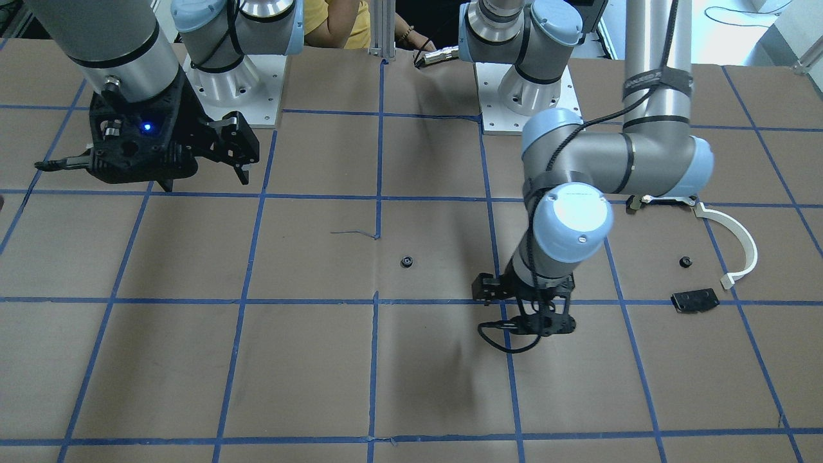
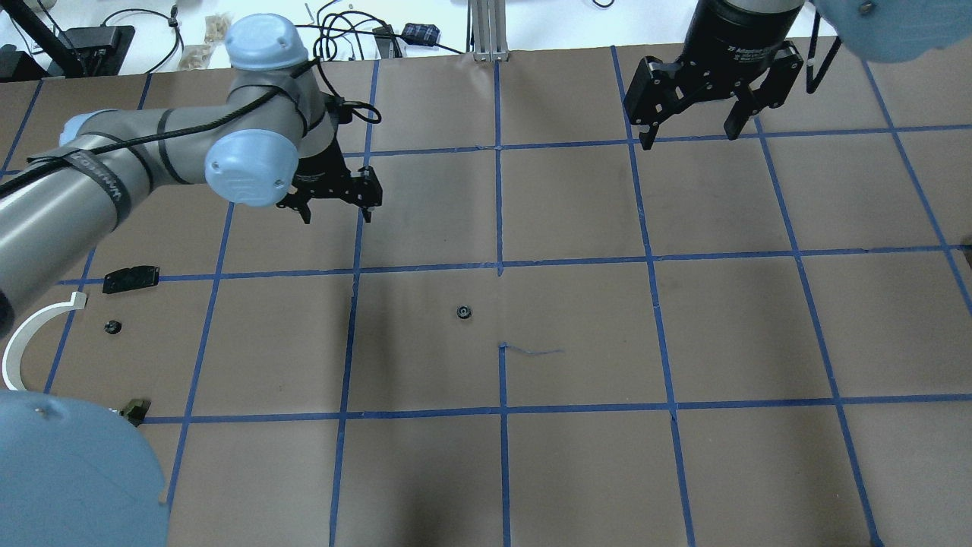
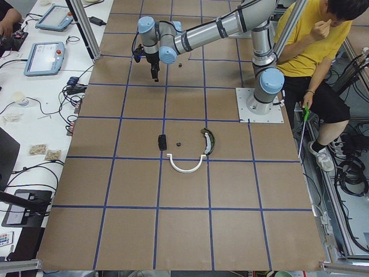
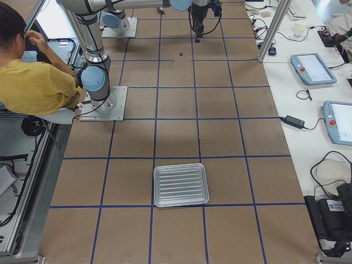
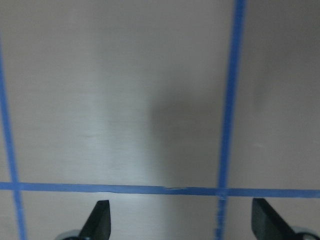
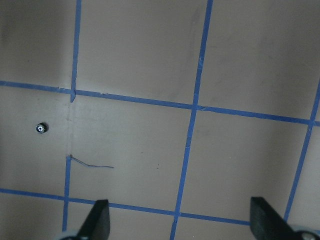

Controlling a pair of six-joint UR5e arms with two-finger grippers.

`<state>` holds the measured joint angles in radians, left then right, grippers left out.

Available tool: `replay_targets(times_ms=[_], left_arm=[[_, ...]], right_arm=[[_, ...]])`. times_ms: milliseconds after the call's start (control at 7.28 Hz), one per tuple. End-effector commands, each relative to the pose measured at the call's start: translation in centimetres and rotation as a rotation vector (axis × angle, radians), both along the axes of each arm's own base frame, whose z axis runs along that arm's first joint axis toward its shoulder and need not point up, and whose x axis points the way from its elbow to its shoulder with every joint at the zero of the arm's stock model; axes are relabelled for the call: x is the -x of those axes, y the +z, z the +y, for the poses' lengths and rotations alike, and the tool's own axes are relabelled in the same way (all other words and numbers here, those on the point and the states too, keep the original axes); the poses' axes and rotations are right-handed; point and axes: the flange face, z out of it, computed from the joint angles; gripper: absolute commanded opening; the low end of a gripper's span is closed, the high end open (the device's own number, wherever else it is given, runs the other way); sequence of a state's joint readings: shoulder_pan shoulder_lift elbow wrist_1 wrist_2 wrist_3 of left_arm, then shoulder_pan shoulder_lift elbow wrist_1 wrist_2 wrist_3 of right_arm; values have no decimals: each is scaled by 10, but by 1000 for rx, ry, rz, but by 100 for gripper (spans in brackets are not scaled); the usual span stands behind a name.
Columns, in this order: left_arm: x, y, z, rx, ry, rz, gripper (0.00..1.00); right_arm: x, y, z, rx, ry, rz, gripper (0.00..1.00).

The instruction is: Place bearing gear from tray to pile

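Gear lies alone on the table near its middle, flat on the brown paper, touching nothing. The wrist view of the right arm shows its toothed rim.

The tray lies far off toward the robot's right end of the table. The pile is at the opposite, left end: a white strip, a black plate, a small dark part between them, and a dark-and-cream curved piece close by. The gear is well apart from both tray and pile.

The left claw points down over bare table at a crossing of blue tape lines, farther from the robot than the gear and off to the pile's side. Its fingers are spread wide with nothing between them.

The right claw hangs higher over the far right part of the table, also spread wide and holding nothing.
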<state>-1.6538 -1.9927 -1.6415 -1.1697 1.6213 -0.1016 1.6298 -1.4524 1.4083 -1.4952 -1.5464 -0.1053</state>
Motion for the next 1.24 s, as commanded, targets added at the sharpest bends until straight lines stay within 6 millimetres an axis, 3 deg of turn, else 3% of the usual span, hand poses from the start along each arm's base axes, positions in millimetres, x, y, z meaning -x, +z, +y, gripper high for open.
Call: replay_targets(times_ms=[0,137,412,687,962,1099], left_arm=[[67,-8,27,-8,-24,2,100],[79,1,37,4,-47,8,100],[87,-24,44,-55,-53,49,100],[108,-45,71,-99,-92,39,100],[123,-63,78,-108,-89,35,99],[136,-74,87,-127,-104,26,98]], right_arm=[[-5,-3,3,-9,136,0,100],[-5,1,2,13,129,-6,100],[-2,6,0,42,115,1,100],[41,-5,-11,24,31,-14,100],[36,-13,18,27,30,-17,100],[36,-7,33,74,21,-15,100]])
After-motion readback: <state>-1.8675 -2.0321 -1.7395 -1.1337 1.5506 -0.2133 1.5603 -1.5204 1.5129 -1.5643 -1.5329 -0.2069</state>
